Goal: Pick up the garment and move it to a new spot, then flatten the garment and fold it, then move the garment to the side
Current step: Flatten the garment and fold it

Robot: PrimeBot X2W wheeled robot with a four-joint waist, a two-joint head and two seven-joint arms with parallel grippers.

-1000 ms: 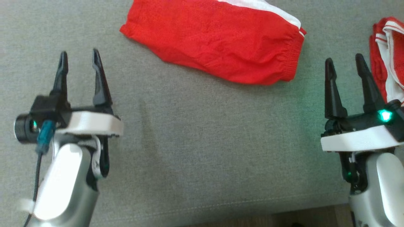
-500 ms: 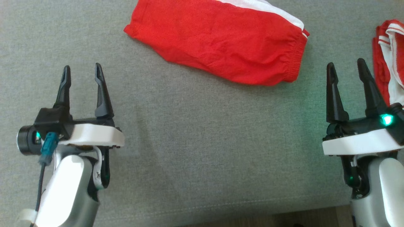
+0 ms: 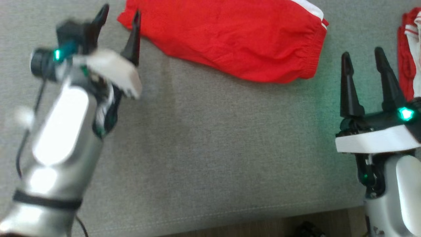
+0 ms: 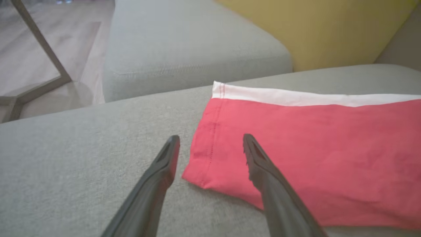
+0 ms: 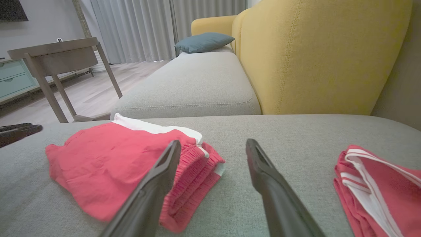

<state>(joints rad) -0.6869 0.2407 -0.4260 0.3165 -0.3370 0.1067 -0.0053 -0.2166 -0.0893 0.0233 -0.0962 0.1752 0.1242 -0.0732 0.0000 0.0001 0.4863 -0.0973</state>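
left gripper blurred, fingers spread, nothing held, at garment corner. right gripper fingers spread, empty. second red garment cut off at edge.

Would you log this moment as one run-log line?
left gripper: open, straddling red shorts corner | right gripper: open, above sofa | red shorts: flat, ungrasped

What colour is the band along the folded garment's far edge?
White band on the red garment; clearest in the left wrist view.
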